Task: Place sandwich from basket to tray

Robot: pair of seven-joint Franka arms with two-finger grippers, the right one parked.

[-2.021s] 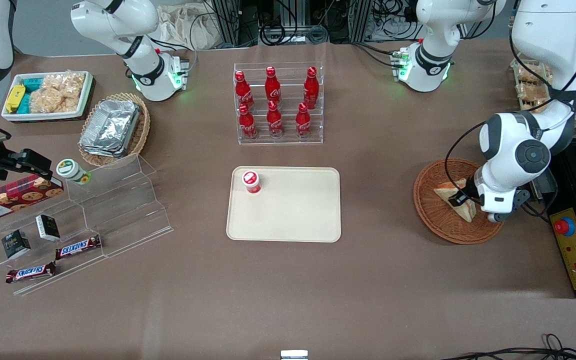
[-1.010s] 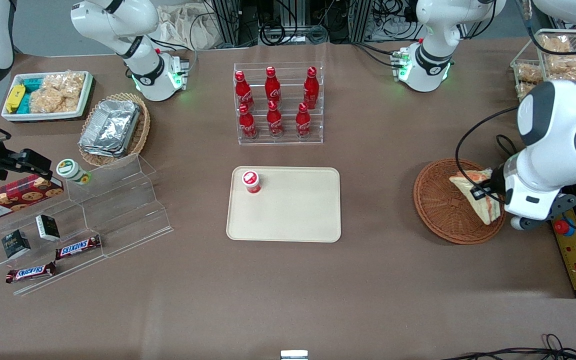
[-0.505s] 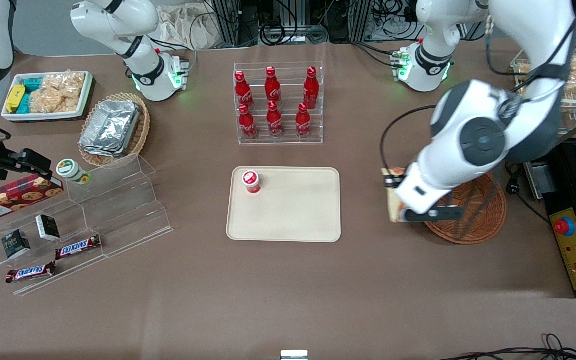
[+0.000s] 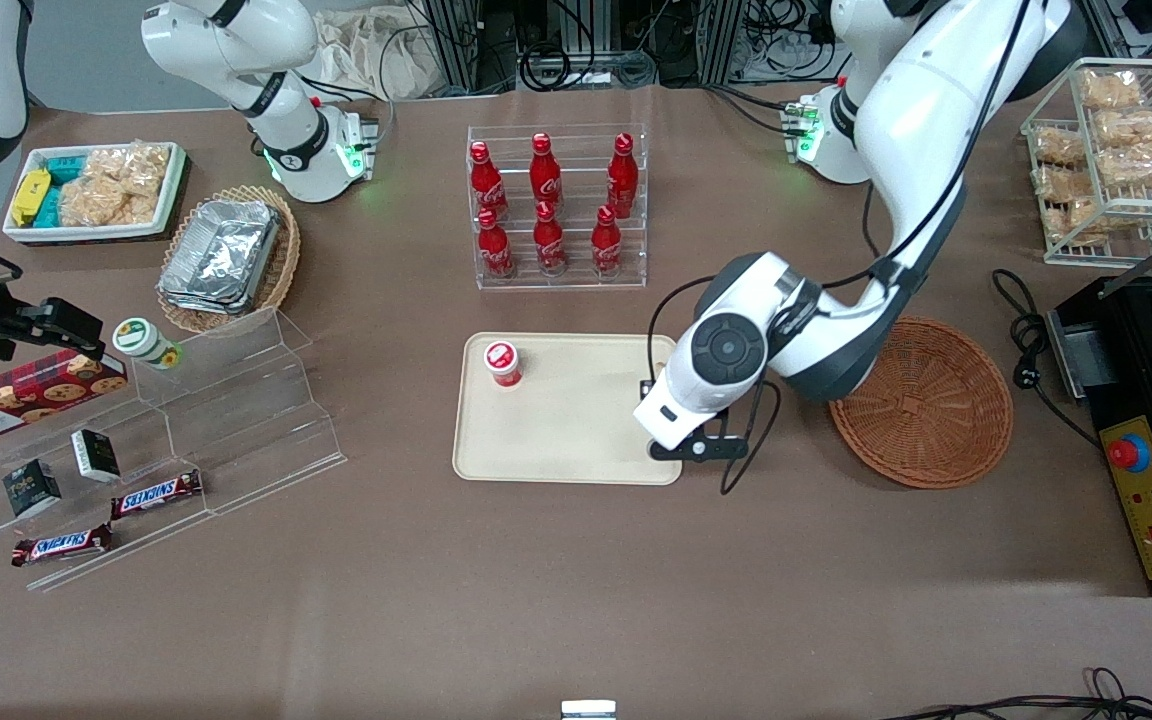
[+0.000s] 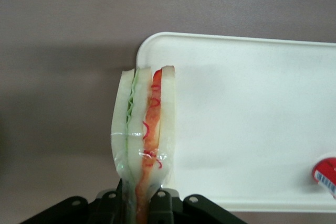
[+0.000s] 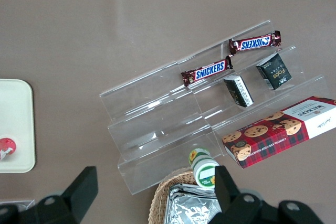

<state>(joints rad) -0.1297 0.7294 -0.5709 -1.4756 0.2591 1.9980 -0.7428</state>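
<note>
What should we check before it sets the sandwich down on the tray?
1. Grip on load: the claw is shut on the sandwich, which stands on edge in the wrist view. Ok.
2. Position: the claw is at the tray edge nearest the basket, and the sandwich straddles that rim in the wrist view. Not ok; move it inward.
3. Drop zone: bare tray surface lies beside the sandwich. Ok.
4. Obstacle: the red-capped cup stands at the tray end toward the parked arm, apart from the claw. Ok.
5. Basket: nothing left in it. Ok.
6. Height above tray: cannot tell.
</note>
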